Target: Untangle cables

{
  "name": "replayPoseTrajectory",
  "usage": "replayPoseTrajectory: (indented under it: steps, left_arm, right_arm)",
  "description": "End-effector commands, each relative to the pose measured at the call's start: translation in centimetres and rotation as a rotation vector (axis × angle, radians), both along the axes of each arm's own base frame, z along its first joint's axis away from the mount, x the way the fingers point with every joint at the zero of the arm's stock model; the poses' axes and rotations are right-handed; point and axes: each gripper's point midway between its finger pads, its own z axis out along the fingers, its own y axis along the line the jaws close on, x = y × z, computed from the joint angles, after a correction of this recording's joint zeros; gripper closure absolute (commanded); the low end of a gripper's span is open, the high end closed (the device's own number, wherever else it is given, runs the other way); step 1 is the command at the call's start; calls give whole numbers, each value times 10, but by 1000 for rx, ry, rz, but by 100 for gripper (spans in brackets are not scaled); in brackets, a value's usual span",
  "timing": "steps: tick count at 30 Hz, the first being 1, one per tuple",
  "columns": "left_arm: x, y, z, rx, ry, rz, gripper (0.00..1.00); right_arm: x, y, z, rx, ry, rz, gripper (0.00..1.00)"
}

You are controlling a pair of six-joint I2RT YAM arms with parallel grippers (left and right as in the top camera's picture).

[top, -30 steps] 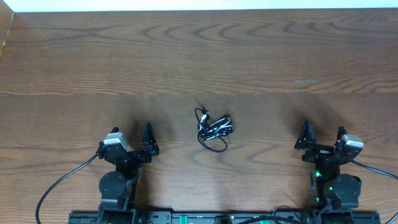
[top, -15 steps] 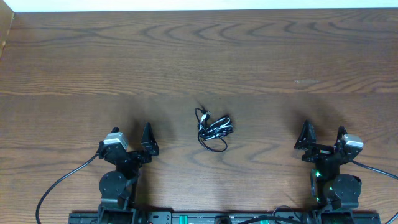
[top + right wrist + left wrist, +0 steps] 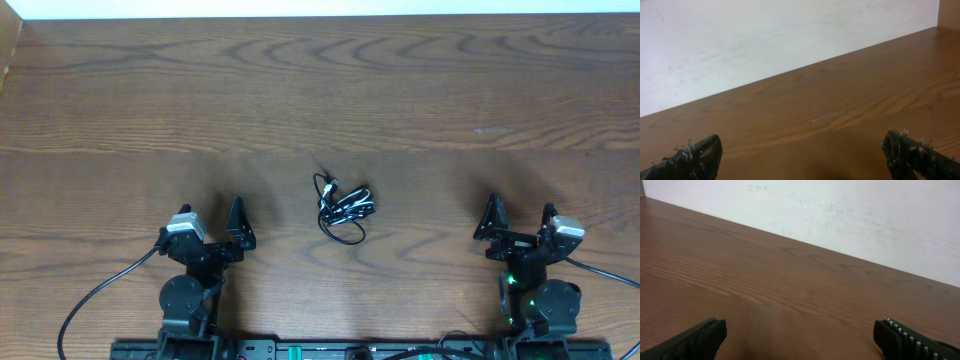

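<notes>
step: approach; tangled thin black-and-white cables (image 3: 343, 207) untouched, midway between both grippers
left gripper (image 3: 800, 341): wide, empty
right gripper (image 3: 805, 155): wide, empty
next: reach inward, pinch 1 loop

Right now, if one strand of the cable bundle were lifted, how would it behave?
The cable bundle is probably floppy: thin cords in loose loops. Small, so likely light; the clump may lift whole. Lying flat, it would likely slide when pushed, not roll.

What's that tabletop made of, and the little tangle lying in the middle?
The table looks like dark brown wood or wood-look laminate: flowing grain lines, soft sheen. The cables seem plastic-coated cord, mostly black with some white mixed in; too small to judge finish.
</notes>
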Motion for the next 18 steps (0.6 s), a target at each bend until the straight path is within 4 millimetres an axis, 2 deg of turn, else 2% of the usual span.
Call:
replayPoseTrajectory:
  steps: [1, 6, 10, 15, 18]
  left_arm:
    - [-2, 0, -17, 14, 60, 2, 0]
    - [-1, 0, -14, -23, 52, 7, 0]
    - [-2, -3, -3, -27, 30, -12, 0]
    - [-8, -26, 28, -49, -12, -150, 0]
    - [-14, -30, 57, -58, -42, -176, 0]
  right_arm:
    - [0, 3, -1, 2, 2, 14, 1]
    - [0, 3, -1, 2, 2, 14, 1]
    - [0, 3, -1, 2, 2, 14, 1]
    - [0, 3, -1, 2, 2, 14, 1]
    - [0, 3, -1, 2, 2, 14, 1]
